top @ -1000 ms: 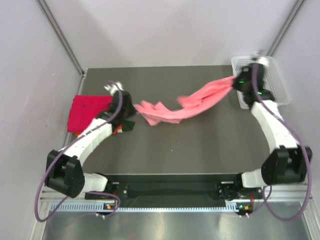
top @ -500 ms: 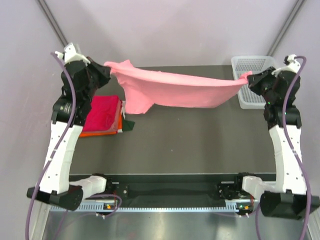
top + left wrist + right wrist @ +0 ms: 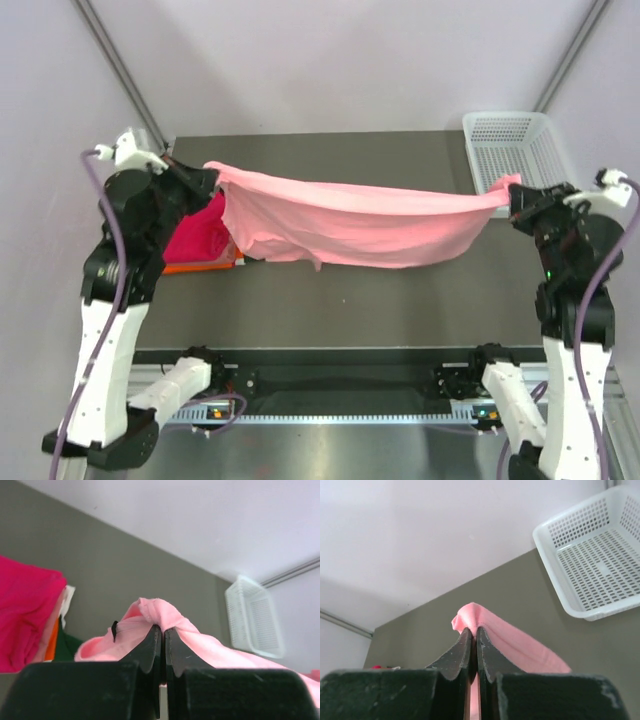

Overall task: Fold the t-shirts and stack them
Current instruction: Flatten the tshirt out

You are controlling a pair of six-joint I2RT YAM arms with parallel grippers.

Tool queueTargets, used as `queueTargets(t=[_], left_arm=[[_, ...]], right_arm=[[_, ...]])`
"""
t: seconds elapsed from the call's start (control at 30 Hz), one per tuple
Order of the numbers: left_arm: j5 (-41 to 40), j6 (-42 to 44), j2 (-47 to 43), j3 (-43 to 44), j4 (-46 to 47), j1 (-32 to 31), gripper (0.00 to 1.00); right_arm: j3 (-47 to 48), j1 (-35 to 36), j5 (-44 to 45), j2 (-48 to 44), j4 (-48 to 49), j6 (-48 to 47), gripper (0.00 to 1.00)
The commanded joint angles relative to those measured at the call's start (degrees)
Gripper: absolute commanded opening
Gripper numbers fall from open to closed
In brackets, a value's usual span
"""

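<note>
The salmon-pink t-shirt (image 3: 360, 222) hangs stretched in the air between my two grippers, sagging in the middle above the table. My left gripper (image 3: 208, 172) is shut on its left end, which also shows in the left wrist view (image 3: 155, 611). My right gripper (image 3: 512, 190) is shut on its right end, which shows in the right wrist view (image 3: 472, 614). A folded magenta-red shirt (image 3: 195, 235) lies on an orange one (image 3: 195, 267) at the table's left edge, partly hidden by the hanging shirt. The magenta-red one also shows in the left wrist view (image 3: 25, 610).
A white mesh basket (image 3: 515, 145) stands at the back right corner; it also shows in the right wrist view (image 3: 597, 565) and the left wrist view (image 3: 250, 617). The dark table (image 3: 380, 300) lies below the shirt. Walls close in on left, right and back.
Both grippers have lifted the pink shirt higher in the air. In the last half second both arms came nearer and the shirt sank slightly.
</note>
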Motion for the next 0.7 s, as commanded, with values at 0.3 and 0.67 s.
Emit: queueTargets(t=[0.3,0.67], left_arm=[[0.87,-3.86,-10.01,-1.66,5.55,0.38,0.0],[-0.89,-4.92,24.21,-3.1,23.92,0.64,0.0]], right_arm=[[-1.48,-0.81,2.69,-8.7,-1.41,0.83,0.0],[-3.34,-0.72,4.54,20.24,22.21,10.41,0.16]])
